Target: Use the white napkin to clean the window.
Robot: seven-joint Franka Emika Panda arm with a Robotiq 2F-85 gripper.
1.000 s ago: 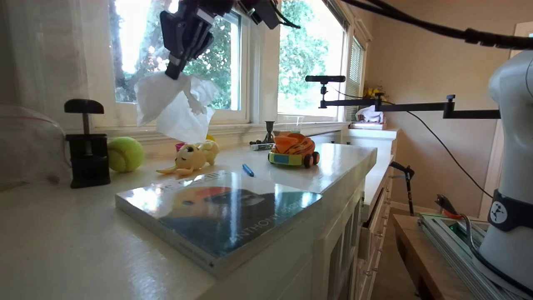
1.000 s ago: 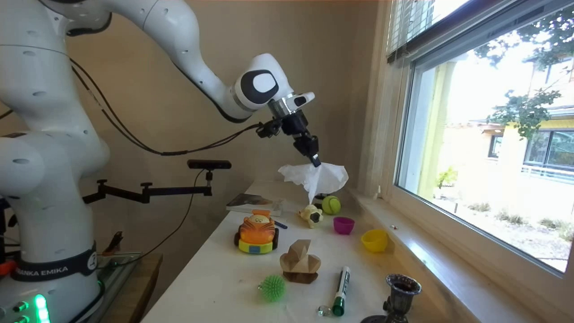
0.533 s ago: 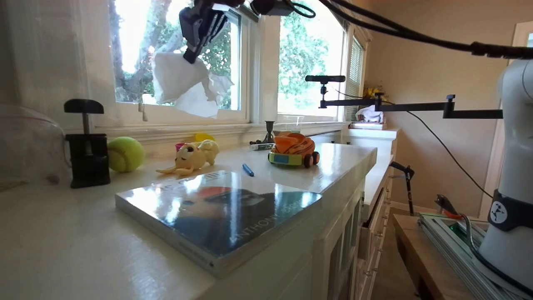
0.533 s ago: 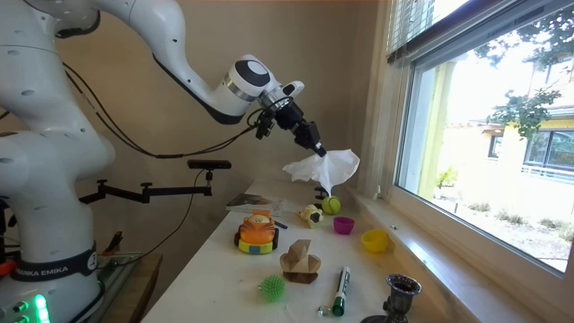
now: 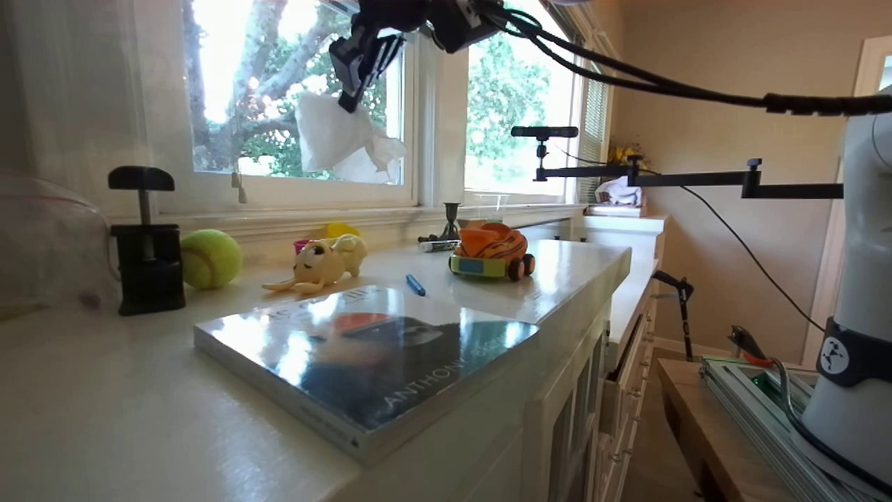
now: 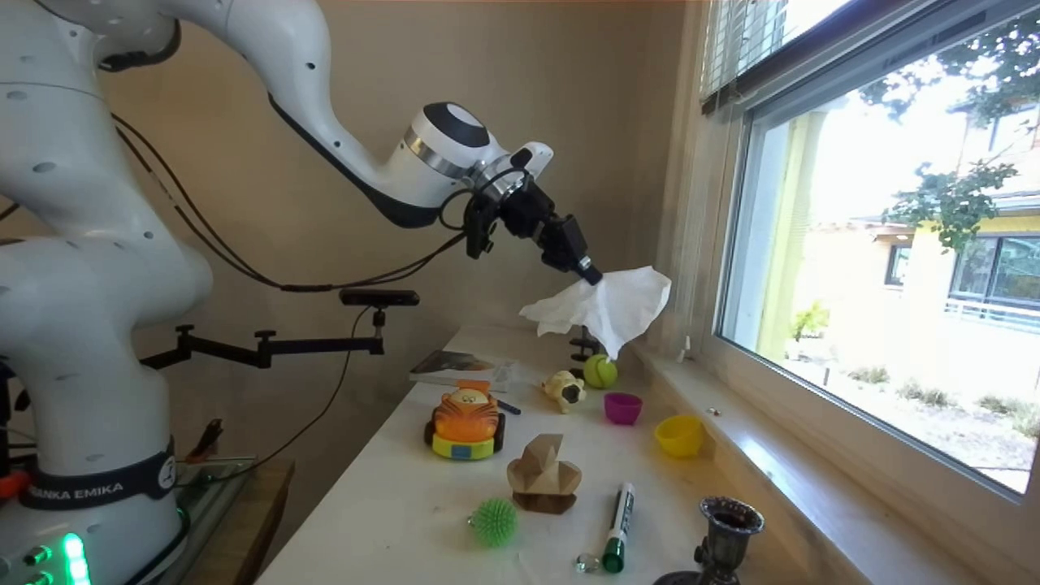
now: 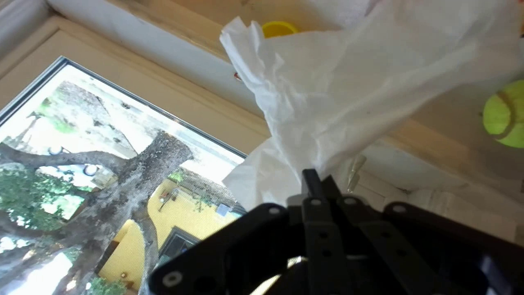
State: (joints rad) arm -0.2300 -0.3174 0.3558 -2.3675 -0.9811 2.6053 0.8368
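White napkin [image 6: 630, 302], pinched in the pincer [image 6: 595, 279], has neared the window [image 6: 853, 276], half hiding a cup [image 7: 279, 28] in wrist view.

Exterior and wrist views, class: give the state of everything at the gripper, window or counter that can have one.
Gripper: shut on the white napkin
White napkin: held, hanging, wrinkled
Window: looks shut
Window blind: mostly raised
Book: closed, lying flat
Green marker: capped, lying down
Blue pen: lying down
Candle holder: upright
Orange toy car: on its wheels
Purple cup: open side up
Yellow cup: open side up, perhaps tilted
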